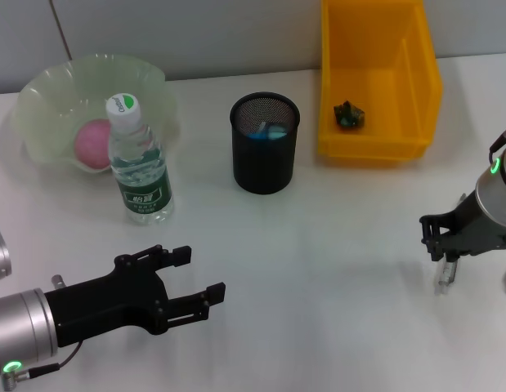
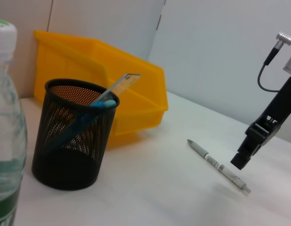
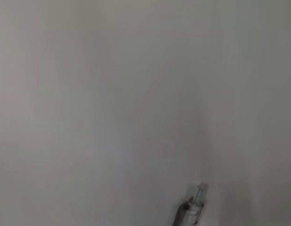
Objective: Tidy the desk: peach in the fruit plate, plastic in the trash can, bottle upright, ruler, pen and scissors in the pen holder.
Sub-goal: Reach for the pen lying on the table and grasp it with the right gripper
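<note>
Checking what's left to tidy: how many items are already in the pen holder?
2 visible: a ruler leaning out of the pen holder and blue-handled scissors inside it. The mesh may hide others.

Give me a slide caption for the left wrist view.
Right hand poised above the pen on the table, with the pen holder and yellow bin behind.
</note>
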### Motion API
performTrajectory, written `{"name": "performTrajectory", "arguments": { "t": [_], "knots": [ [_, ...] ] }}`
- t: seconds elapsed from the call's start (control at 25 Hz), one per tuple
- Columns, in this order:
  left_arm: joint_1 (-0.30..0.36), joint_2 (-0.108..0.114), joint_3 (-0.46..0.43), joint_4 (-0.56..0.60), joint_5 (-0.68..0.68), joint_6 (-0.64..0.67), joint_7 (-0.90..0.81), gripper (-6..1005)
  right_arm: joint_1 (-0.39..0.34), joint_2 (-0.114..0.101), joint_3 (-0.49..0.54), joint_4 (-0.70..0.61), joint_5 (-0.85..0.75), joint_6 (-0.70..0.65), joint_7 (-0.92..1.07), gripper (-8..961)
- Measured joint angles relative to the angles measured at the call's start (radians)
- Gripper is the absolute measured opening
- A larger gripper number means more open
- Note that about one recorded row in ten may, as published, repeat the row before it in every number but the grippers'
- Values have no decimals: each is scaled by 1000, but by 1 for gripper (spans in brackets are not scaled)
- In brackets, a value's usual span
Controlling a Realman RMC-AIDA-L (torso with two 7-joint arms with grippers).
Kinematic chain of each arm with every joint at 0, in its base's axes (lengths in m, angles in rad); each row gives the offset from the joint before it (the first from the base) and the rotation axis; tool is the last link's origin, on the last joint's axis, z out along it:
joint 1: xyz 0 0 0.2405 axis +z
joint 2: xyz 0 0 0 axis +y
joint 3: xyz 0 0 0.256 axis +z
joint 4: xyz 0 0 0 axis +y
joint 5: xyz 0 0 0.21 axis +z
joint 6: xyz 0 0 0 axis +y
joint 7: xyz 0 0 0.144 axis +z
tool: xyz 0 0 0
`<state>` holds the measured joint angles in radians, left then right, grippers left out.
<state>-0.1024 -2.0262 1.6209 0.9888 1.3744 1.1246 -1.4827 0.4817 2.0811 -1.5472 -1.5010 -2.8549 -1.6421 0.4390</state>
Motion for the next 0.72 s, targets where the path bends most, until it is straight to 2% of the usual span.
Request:
{"name": "performTrajectory", "arguments": {
  "t": [0.12, 0.36, 0.52, 0.56, 0.72],
  "knots": [
    [-7, 1, -5, -6, 0, 6, 2, 825, 29, -1, -25, 4, -29, -36, 109, 102],
    [-11, 5, -20, -8, 21, 9, 3, 825, 40, 0, -33, 2, -47, -75, 162, 303],
    [-16, -5, -56, -10, 58, 27, 0, 825, 37, 1, -39, 7, -54, -71, 183, 346],
    [-18, -14, -83, -11, 82, 46, -3, 825, 37, 1, -44, 12, -55, -65, 186, 357],
    [-18, -19, -101, -12, 97, 56, -6, 825, 33, 3, -56, 47, -55, -5, 201, 389]
  ]
}}
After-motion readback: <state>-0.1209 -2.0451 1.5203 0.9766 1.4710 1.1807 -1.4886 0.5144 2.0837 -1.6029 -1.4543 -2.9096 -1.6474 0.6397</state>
